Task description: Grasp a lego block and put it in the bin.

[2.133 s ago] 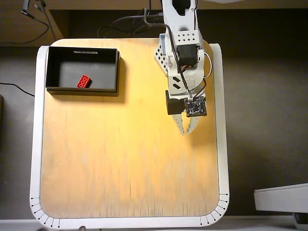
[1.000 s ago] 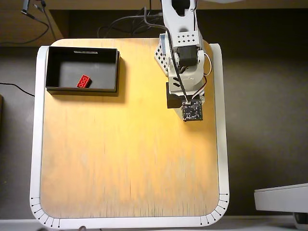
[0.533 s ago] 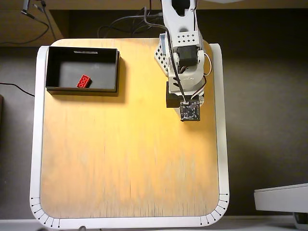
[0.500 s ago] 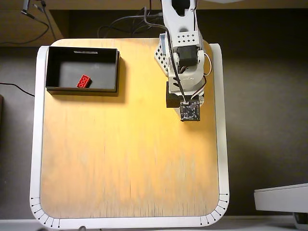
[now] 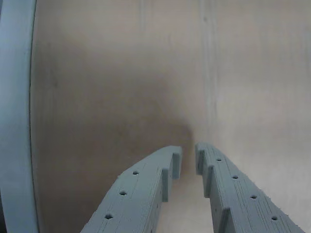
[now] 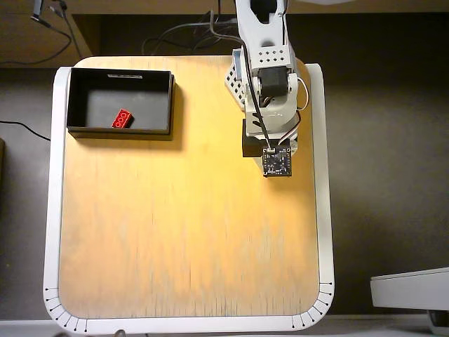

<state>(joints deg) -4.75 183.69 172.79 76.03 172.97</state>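
Note:
The red lego block lies on the floor of the black bin, near its front wall, at the table's far left in the overhead view. My arm is folded up at the far right of the table, well apart from the bin. Its wrist camera board covers the fingers from above. In the wrist view my gripper points down at bare wood, its grey fingers shut to a thin slit with nothing between them. Neither block nor bin shows in the wrist view.
The wooden tabletop has a raised white rim, which also runs down the left edge of the wrist view as the rim. Cables lie behind the table. A white object sits off the table at lower right.
Two seconds ago the fingertips stuck out below the wrist board; the wrist has since tucked back and hides them. Nothing has moved in the last half second. The block stays in the bin.

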